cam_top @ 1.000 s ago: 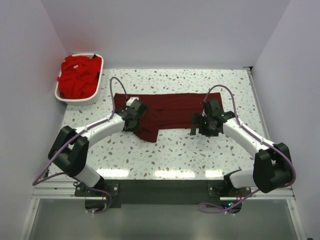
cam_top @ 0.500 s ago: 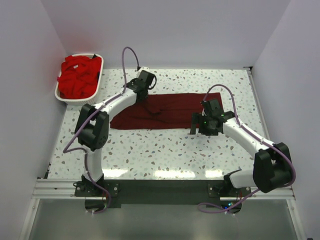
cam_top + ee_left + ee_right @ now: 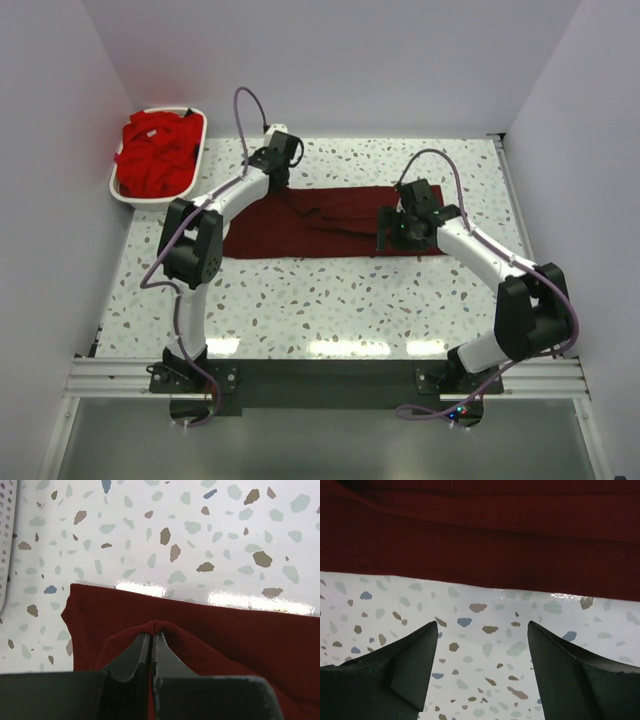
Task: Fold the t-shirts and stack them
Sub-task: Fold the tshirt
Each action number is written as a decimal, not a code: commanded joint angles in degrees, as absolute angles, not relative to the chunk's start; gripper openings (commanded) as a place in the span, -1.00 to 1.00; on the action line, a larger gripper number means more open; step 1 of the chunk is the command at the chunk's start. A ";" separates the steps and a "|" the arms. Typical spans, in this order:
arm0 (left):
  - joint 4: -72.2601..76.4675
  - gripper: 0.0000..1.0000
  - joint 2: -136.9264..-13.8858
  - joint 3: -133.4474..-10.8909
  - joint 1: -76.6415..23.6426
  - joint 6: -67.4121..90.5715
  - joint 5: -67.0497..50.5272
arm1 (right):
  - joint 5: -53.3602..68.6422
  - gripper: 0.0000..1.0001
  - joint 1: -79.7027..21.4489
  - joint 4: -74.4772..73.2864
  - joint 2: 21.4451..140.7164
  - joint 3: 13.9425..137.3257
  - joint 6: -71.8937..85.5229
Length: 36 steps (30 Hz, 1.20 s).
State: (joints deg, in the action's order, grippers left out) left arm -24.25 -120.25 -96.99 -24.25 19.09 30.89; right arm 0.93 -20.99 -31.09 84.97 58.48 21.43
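Note:
A dark maroon t-shirt (image 3: 330, 225) lies spread in a long strip across the middle of the table. My left gripper (image 3: 275, 162) is at the shirt's far left edge, shut on a raised pinch of the maroon cloth (image 3: 152, 626). My right gripper (image 3: 388, 236) hovers over the shirt's right part near its front edge. Its fingers (image 3: 415, 650) stand open over bare table, with the maroon t-shirt's hem (image 3: 480, 540) just beyond them. Several bright red t-shirts (image 3: 155, 150) are heaped in the basket.
The white slotted basket (image 3: 150, 203) stands at the far left corner, and its wall (image 3: 4, 530) shows at the left edge of the left wrist view. White walls close in the speckled table (image 3: 330, 300) on three sides.
My left gripper has carried its pinch of maroon cloth from the shirt's near left part to the far edge, pulling the hanging flap up. The right gripper has shifted slightly farther in, its jaws narrowing a little.

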 commanded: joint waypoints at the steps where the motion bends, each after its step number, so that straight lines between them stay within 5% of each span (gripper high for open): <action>1: -22.94 -1.00 -121.29 -99.41 -22.15 23.90 31.03 | -1.93 0.48 -21.27 -26.99 86.92 62.05 20.39; 20: -22.24 -0.92 -119.62 -95.27 -20.92 27.16 26.28 | -1.93 0.03 -13.54 -22.50 106.25 72.94 20.04; 32: -22.24 -0.83 -117.86 -92.38 -20.48 28.30 25.84 | -11.34 0.09 -9.32 -25.22 112.85 83.93 19.43; 36: -22.76 -0.48 -115.93 -91.50 -19.86 29.35 25.58 | -8.10 0.21 -9.40 -23.38 107.25 80.52 19.25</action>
State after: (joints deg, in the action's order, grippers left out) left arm -24.08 -121.12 -92.01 -21.02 27.40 25.56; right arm -8.01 -9.26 -24.77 112.49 81.12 20.03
